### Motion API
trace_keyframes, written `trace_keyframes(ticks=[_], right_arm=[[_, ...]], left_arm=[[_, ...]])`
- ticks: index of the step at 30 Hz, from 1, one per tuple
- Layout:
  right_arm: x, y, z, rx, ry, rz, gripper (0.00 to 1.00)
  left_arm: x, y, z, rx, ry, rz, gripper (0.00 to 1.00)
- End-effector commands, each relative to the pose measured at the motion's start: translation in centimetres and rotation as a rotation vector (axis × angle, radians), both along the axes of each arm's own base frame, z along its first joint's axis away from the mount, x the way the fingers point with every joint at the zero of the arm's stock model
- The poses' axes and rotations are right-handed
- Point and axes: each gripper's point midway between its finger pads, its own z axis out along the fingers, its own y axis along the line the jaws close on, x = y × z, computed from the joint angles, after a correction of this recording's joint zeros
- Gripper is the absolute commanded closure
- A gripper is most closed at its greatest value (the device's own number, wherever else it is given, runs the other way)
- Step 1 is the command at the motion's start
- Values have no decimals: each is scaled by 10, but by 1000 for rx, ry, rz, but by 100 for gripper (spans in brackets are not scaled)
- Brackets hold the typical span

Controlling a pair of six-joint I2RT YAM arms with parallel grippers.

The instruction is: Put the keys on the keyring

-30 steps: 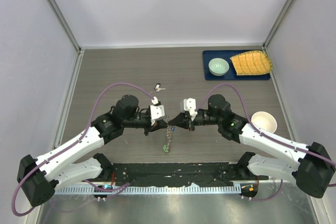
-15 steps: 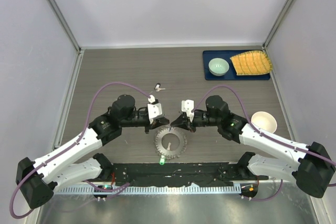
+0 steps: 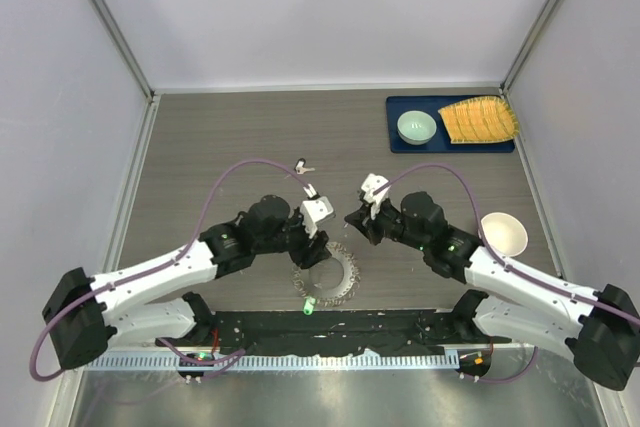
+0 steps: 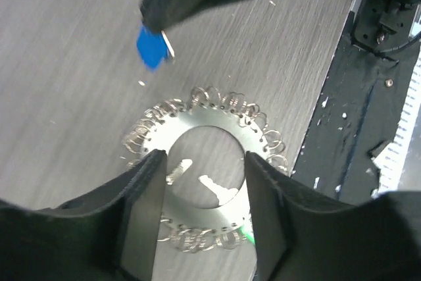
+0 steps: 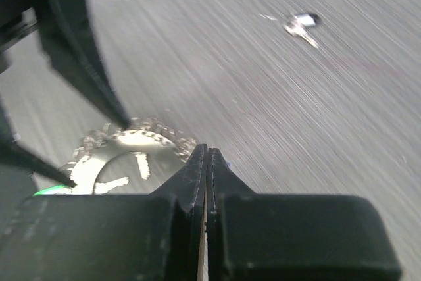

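Note:
The keyring [image 3: 326, 273] lies flat on the table, a silver disc with a bristly rim of small rings [image 4: 217, 118]. A green key head [image 3: 308, 304] sticks out at its near edge, and two key blades show inside its hole [image 4: 218, 190]. My left gripper [image 3: 317, 247] hovers over it, open, its fingers [image 4: 141, 208] straddling the hole and touching nothing. My right gripper [image 3: 353, 219] is just right of the ring and shut on the blue key [image 4: 152, 47], whose head pokes out of the closed tips [image 5: 207, 153].
A loose key [image 3: 302, 166] with a dark head lies farther back, also seen in the right wrist view [image 5: 301, 25]. A white bowl [image 3: 503, 233] stands at the right. A blue tray [image 3: 400, 144] at the back right holds a green bowl [image 3: 416, 127] and a yellow item.
The keyring hung between both grippers, then dropped flat onto the table. My left gripper opened and moved down over it. My right gripper drew back to the right.

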Motion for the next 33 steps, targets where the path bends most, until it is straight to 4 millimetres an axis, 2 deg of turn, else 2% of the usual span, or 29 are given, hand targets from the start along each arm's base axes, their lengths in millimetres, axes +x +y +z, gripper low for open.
trace_keyframes(ticks=[1, 4, 9, 10, 12, 14, 16, 21, 29, 33], right_arm=[[29, -37, 6, 84, 30, -337, 99], [35, -59, 2, 105, 37, -467, 99], [38, -77, -7, 119, 42, -571, 99], [39, -79, -7, 123, 39, -585, 99], [40, -83, -9, 128, 37, -609, 99], [40, -85, -8, 136, 30, -612, 99], [40, -85, -6, 141, 25, -613, 99], [39, -85, -10, 129, 22, -606, 99], [38, -87, -9, 138, 18, -611, 99], [37, -88, -9, 144, 22, -611, 99]], left_arm=[[16, -14, -10, -39, 98, 204, 42], [18, -20, -26, -25, 152, 273, 40], [29, -36, -39, -30, 150, 420, 41], [31, -39, -46, -16, 148, 434, 44], [35, -45, -46, -29, 137, 467, 46], [38, -48, -53, -11, 136, 492, 56], [41, -47, -58, 5, 119, 521, 58], [39, -55, -61, 12, 99, 497, 61], [15, -77, -70, 47, 77, 332, 60], [11, -75, -76, 48, 91, 319, 60]])
